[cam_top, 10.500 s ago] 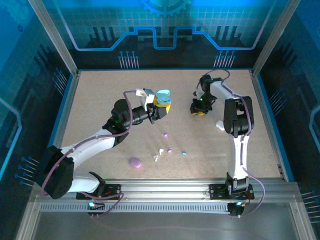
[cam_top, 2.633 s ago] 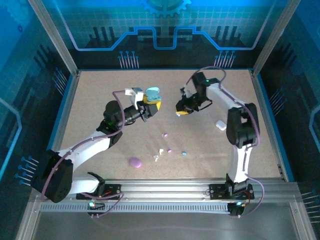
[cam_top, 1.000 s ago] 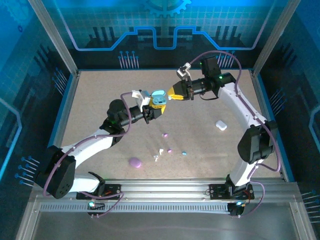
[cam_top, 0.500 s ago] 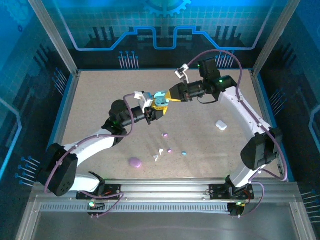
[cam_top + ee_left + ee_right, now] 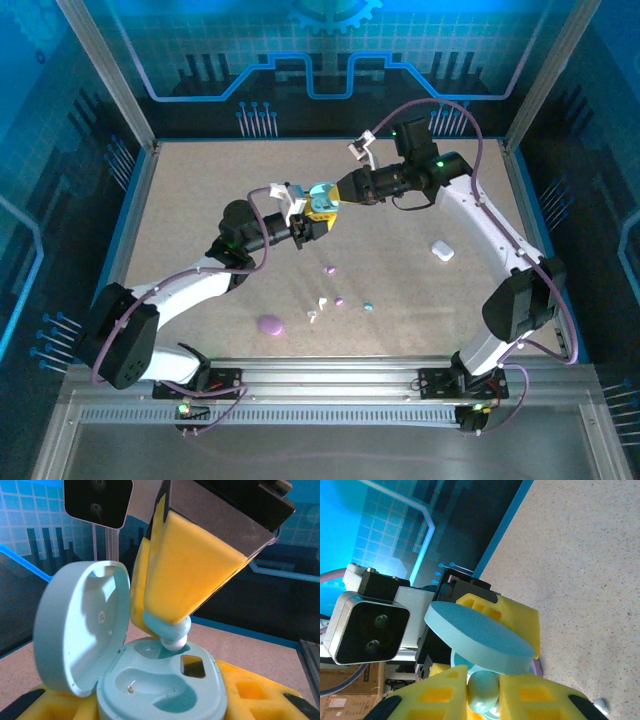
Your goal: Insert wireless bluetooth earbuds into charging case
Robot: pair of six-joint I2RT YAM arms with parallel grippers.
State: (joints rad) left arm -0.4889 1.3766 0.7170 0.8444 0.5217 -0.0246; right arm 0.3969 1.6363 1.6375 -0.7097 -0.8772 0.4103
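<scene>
My left gripper is shut on a light blue charging case, held above the table with its lid swung open. Both sockets in the case body are bare. My right gripper is shut on a light blue earbud with a white tip. The tip hangs just over the far socket, touching or nearly touching its rim. In the right wrist view the earbud sits between my yellow pads, under the lid. Other earbuds lie on the table: pink-purple, light blue, white.
A purple case lies near the front left of the loose buds. A white case lies to the right, beside my right arm. Frame posts and blue walls ring the tan table.
My right gripper has swung left with the earbud and come to the open case in my left gripper. Over the last half second both arms barely moved.
</scene>
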